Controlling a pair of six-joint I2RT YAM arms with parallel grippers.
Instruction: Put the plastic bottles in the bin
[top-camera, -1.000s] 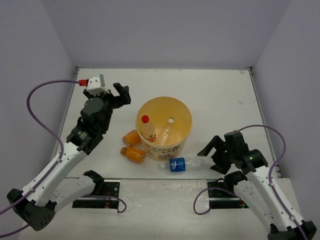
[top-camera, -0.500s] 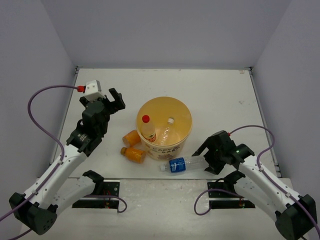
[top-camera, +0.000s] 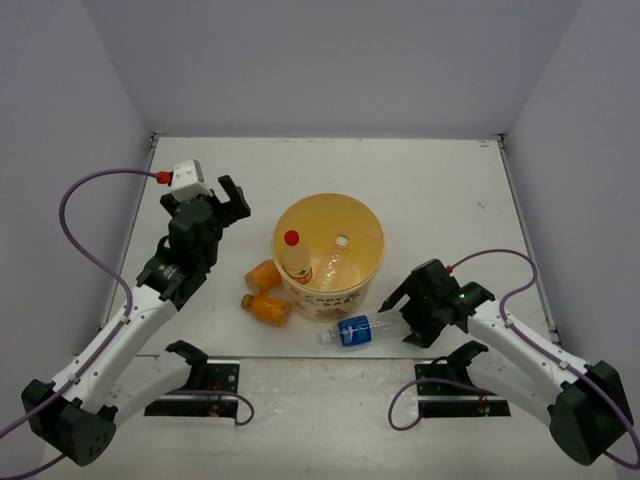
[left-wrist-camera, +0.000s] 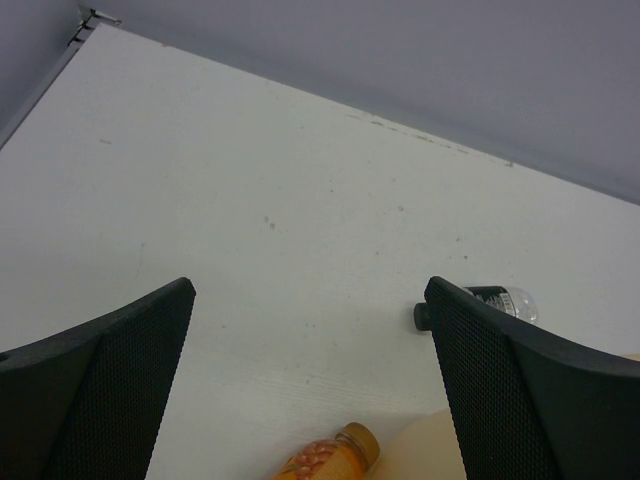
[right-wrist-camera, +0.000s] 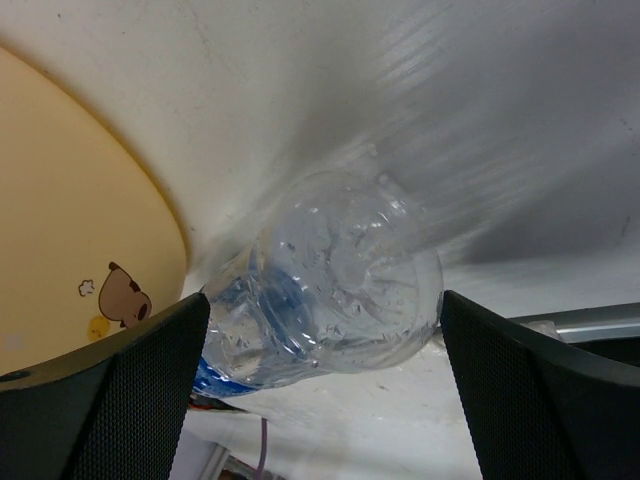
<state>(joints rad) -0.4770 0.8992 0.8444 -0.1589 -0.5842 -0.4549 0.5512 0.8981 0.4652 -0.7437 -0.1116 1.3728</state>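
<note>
White tabletop (top-camera: 430, 190) bears the blue-label bottle (top-camera: 358, 328), lying just beside the bin (top-camera: 375, 225); our right gripper (top-camera: 405, 318) straddles its base, jaws wide, holding nothing; our left gripper (top-camera: 235, 193) hangs open, empty; closing on that rounded base, we judge, could squirt the bottle away.

Bin (top-camera: 374, 222) holds 2 bottles: red-cap bottle (top-camera: 294, 256), clear bottle (top-camera: 332, 263). Orange bottle (top-camera: 264, 275) and second orange bottle (top-camera: 267, 308) lie left. Blue-label bottle (top-camera: 359, 328) lies in front, right gripper (top-camera: 403, 317) spread at its base.
</note>
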